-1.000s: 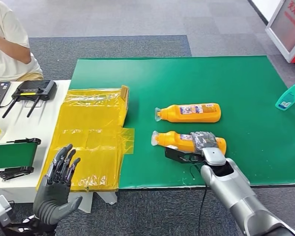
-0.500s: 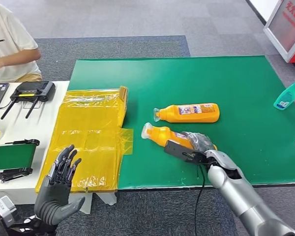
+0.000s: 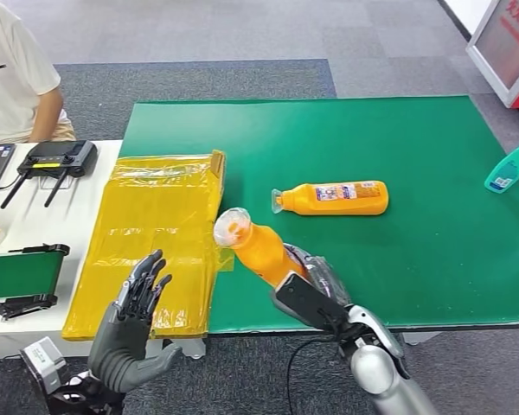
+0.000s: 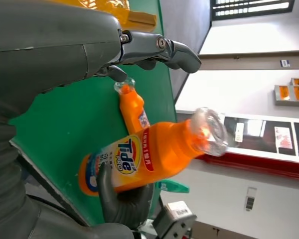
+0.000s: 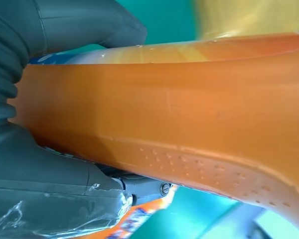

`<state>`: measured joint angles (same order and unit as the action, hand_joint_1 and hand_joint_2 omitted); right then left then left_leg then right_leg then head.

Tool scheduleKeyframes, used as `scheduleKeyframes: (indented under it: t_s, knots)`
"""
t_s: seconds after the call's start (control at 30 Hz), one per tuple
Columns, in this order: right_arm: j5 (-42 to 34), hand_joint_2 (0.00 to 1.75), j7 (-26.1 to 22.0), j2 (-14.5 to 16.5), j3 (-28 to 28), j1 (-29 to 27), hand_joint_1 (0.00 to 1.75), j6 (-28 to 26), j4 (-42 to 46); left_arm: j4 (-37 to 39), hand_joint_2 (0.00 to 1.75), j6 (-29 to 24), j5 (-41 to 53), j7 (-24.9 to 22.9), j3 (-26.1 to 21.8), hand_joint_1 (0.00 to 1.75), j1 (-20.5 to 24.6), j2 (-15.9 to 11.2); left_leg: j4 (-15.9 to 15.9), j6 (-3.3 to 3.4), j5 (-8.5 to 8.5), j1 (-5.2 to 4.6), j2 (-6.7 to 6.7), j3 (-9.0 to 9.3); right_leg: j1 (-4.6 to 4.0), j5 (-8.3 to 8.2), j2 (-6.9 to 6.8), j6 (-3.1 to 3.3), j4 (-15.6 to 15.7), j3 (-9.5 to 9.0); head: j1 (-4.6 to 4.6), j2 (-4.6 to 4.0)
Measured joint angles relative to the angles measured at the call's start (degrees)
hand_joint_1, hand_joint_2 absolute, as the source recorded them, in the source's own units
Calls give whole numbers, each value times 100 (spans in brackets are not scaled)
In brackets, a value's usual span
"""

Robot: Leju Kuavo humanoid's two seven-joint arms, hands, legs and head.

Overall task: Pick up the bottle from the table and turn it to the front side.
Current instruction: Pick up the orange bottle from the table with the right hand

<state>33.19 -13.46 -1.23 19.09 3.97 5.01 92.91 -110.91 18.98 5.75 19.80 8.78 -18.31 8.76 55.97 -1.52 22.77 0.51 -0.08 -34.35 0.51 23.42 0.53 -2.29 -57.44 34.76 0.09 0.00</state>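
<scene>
My right hand grips an orange bottle by its lower body and holds it off the green table, clear cap tilted up toward the left. In the left wrist view that bottle shows a Tide label, dark fingers wrapped round its base. The right wrist view is close on its orange side. A second orange bottle lies on its side on the mat behind. My left hand is raised at the lower left, fingers spread, holding nothing.
A yellow plastic sheet covers the table's left end. A teal bottle stands at the right edge. On a white desk to the left stand a black router and a small green conveyor. A person in white sits at the far left.
My right hand has lifted the near orange bottle off the mat, drawn it toward me and left, and tipped its cap upward. My left hand has moved a little right and closer.
</scene>
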Motion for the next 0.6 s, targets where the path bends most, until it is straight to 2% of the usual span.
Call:
scheduleKeyframes:
  t_s: [0.3,0.6]
  knots:
    - [-478,175,-535,864,-292,-555,175,51,1039,40,175,-574,45,-369,249,0,469,382,0,-1,0,1,0,-5,-2,4,0,4,0,7,0,0]
    - [-386,175,-843,1171,-297,-823,175,77,1404,217,175,-644,465,-499,258,0,733,437,0,-1,0,1,0,-4,-2,4,1,5,0,8,1,0]
